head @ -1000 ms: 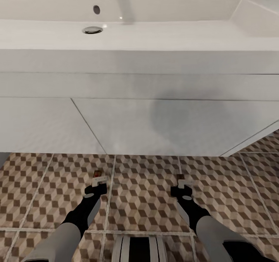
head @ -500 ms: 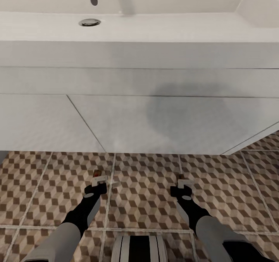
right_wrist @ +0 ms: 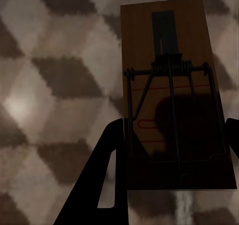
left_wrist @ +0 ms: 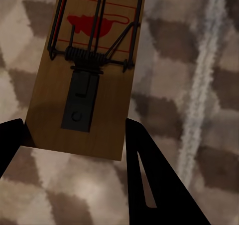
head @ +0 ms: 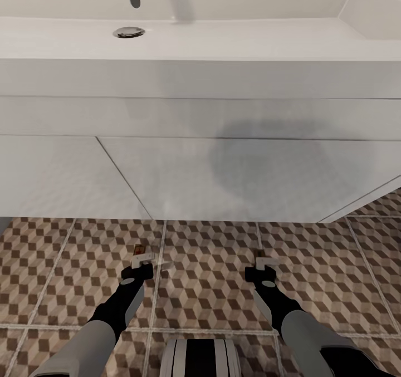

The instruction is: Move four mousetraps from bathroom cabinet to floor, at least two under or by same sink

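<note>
The wide white rectangular wall-hung sink (head: 200, 115) takes up the upper part of the head view, its basin holding a round chrome drain (head: 128, 32) and a small dark overflow hole (head: 135, 0), its flat front panel carrying a soft grey shadow. Below the sink's lower edge lies the bathroom floor (head: 206, 288) of large square tiles printed with brown, beige and white cubes and divided by pale grout lines. Both dark arms reach forward over these tiles toward the sink, stopping short of its front edge, with only the mousetraps between them and the floor. The left gripper (head: 146, 260) has its black fingers (left_wrist: 149, 185) spread to either side of a flat brown wooden mousetrap (left_wrist: 89, 70) with a black spring bar and a red mouse print, apparently gripping its near end, just above the tiles. The right gripper (head: 263, 262) likewise has a second brown wooden mousetrap (right_wrist: 174, 95) between its black fingers (right_wrist: 107, 180), shaded and close over the floor near a grout line. Both traps sit in front of the sink, well apart from each other.
</note>
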Robot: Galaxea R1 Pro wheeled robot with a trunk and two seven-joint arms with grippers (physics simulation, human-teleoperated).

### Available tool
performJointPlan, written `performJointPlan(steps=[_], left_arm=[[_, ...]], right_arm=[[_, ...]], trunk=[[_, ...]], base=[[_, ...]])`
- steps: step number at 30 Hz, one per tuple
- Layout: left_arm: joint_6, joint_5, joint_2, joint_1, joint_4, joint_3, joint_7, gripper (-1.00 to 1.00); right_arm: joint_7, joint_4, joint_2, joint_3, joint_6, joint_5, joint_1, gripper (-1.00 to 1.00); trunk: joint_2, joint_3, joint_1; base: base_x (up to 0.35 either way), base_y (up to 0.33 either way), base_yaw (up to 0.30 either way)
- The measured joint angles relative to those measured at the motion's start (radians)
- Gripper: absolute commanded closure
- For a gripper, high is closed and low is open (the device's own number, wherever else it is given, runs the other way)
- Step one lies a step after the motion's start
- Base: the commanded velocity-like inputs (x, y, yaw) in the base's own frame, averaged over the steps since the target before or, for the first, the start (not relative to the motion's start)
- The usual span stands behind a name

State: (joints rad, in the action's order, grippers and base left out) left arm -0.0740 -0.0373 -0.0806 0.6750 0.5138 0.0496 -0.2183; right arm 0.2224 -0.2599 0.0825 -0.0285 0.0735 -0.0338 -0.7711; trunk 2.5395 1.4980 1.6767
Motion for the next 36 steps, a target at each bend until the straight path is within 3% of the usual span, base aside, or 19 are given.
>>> performJointPlan(steps=[11, 20, 36], left_arm=[[-0.001, 0.001, 0.0, 0.0, -0.001, 0.0, 0.0, 1.0], [-0.001, 0.001, 0.0, 0.0, 0.003, 0.0, 0.0, 1.0], [0.0, 0.001, 0.002, 0.0, 0.006, 0.0, 0.0, 1.0]], right_arm=[[0.001, -0.004, 0.0, -0.001, 0.0, 0.001, 0.0, 1.0], [0.001, -0.004, 0.0, -0.005, 0.0, 0.002, 0.0, 1.0], [0.001, -0.005, 0.0, -0.005, 0.001, 0.001, 0.0, 1.0]], trunk=[[0.0, 0.0, 0.0], [0.002, 0.035, 0.004], [0.002, 0.035, 0.004]], base=[[0.0, 0.0, 0.0], [0.0, 0.0, 0.0], [0.0, 0.0, 0.0]])
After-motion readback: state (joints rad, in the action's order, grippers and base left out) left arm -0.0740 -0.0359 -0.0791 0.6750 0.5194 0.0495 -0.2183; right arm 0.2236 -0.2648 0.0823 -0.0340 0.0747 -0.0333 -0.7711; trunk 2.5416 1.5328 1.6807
